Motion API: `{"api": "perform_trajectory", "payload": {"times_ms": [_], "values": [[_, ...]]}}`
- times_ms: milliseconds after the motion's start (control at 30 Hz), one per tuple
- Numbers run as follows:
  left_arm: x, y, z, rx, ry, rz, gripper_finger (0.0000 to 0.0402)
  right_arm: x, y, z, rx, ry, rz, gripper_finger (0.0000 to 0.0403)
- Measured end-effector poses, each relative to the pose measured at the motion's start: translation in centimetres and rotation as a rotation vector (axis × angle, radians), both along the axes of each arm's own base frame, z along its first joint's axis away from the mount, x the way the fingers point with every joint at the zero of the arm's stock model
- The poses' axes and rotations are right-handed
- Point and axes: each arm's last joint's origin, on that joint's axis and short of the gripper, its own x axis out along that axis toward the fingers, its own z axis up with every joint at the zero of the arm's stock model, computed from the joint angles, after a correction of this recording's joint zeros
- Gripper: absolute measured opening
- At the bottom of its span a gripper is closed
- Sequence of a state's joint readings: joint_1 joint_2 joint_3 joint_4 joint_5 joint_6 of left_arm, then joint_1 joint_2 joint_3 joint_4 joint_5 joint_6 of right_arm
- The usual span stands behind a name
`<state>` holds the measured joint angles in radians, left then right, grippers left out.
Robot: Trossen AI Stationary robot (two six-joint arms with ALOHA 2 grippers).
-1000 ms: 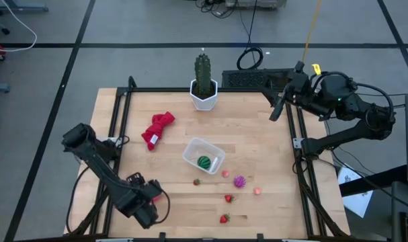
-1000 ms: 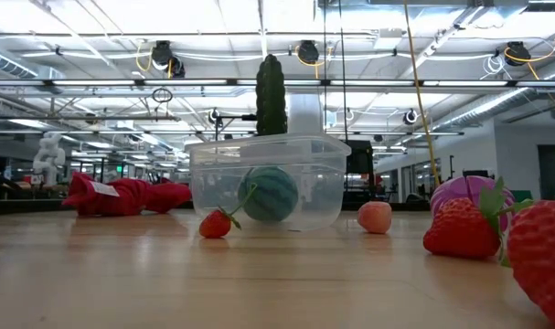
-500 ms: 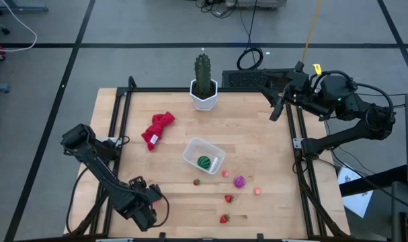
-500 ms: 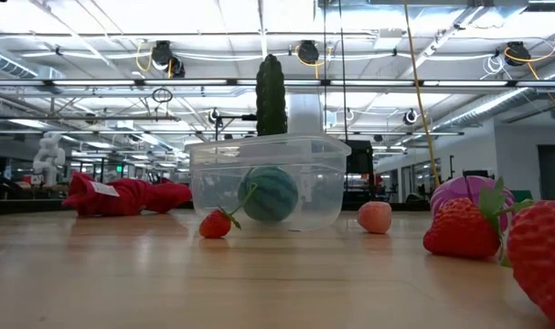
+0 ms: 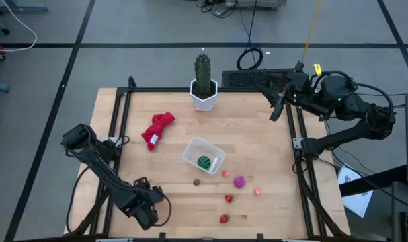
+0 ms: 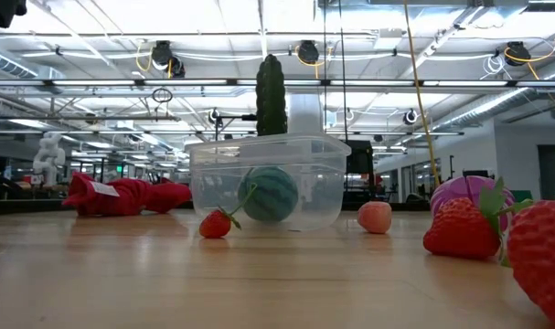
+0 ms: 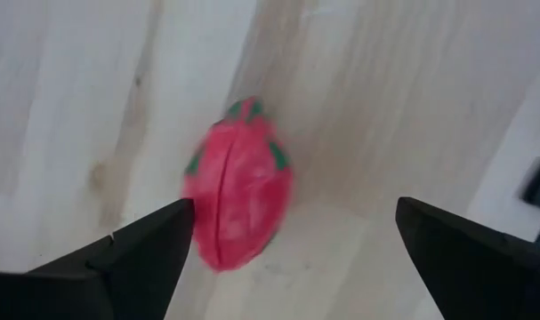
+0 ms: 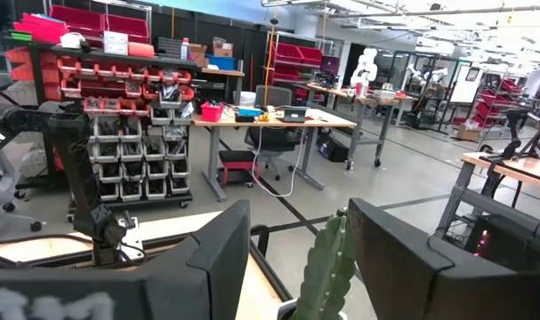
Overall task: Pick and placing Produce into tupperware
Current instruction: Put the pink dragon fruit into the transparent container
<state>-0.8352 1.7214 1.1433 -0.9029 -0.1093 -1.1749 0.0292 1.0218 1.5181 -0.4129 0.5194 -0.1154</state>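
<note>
Between the two spread fingers of the left gripper, in the left wrist view, lies a red oval fruit on the bare wooden table. The fingers stand wide apart, one on each side of it, and neither touches it. The fruit is red with small green flecks and a seam along its length; its long axis runs lengthwise between the fingers, tilted slightly off their centre line. In the high view the left gripper is low at the near left corner of the table and covers this fruit.

The tupperware, a clear rounded tub, sits near the table's centre with the green striped ball inside it. Close beside the tub on its near side lie a small strawberry and a pink bit. Farther toward the near right are the purple ball, a second pink bit and two more strawberries, all apart from one another.

The right gripper hangs over the far right edge, fingers spread, holding nothing. A red cloth and a cactus in its pot stand toward the far side.
</note>
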Motion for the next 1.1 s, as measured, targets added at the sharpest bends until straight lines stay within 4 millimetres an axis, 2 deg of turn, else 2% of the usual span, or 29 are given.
{"api": "perform_trajectory", "payload": {"times_ms": [233,800,1100], "values": [[-0.3,0.5,-1.3,0.004,0.007,0.017,0.0393,0.1,0.0,0.0,0.0,0.003,0.0,0.0183],[0.8,0.5,-1.2,-0.035,-0.054,-0.061,0.0392,1.6,0.0,-0.7,-0.001,0.042,0.0,0.0183],[0.9,0.3,-1.2,-0.057,-0.069,-0.019,0.0392,1.6,0.0,-0.7,-0.001,0.043,0.001,0.0183]]}}
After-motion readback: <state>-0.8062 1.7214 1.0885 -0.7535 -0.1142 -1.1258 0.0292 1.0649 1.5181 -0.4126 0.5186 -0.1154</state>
